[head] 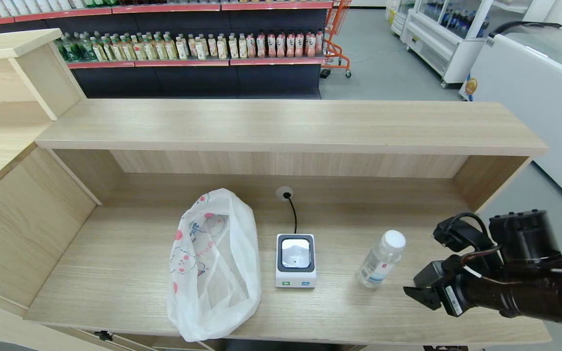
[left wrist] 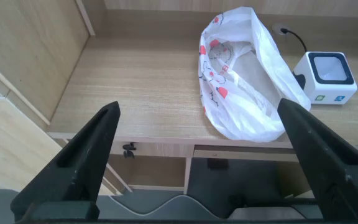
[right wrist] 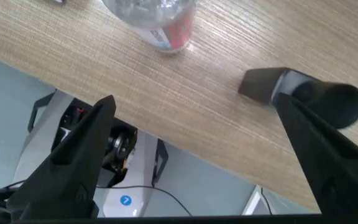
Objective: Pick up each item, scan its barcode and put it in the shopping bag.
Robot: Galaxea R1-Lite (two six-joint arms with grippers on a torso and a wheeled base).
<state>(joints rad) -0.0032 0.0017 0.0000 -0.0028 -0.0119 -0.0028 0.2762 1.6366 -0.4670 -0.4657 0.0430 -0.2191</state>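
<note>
A clear water bottle [head: 381, 258] with a white cap stands upright on the wooden counter, right of the white barcode scanner [head: 295, 261]. The white plastic shopping bag [head: 212, 263] with red and blue prints lies open left of the scanner. My right gripper [head: 420, 287] hovers by the counter's front right edge, a little right of the bottle, open and holding nothing. In the right wrist view the bottle's base [right wrist: 157, 22] sits beyond the spread gripper [right wrist: 194, 102]. My left gripper [left wrist: 199, 106] is open above and in front of the counter's front edge, facing the bag [left wrist: 241, 81] and scanner [left wrist: 331, 78].
The counter [head: 115, 273] is boxed in by side walls and a raised ledge [head: 291, 124] at the back. The scanner's black cable [head: 292, 212] runs to a hole in the back. Shelves of drinks and white freezers stand farther off.
</note>
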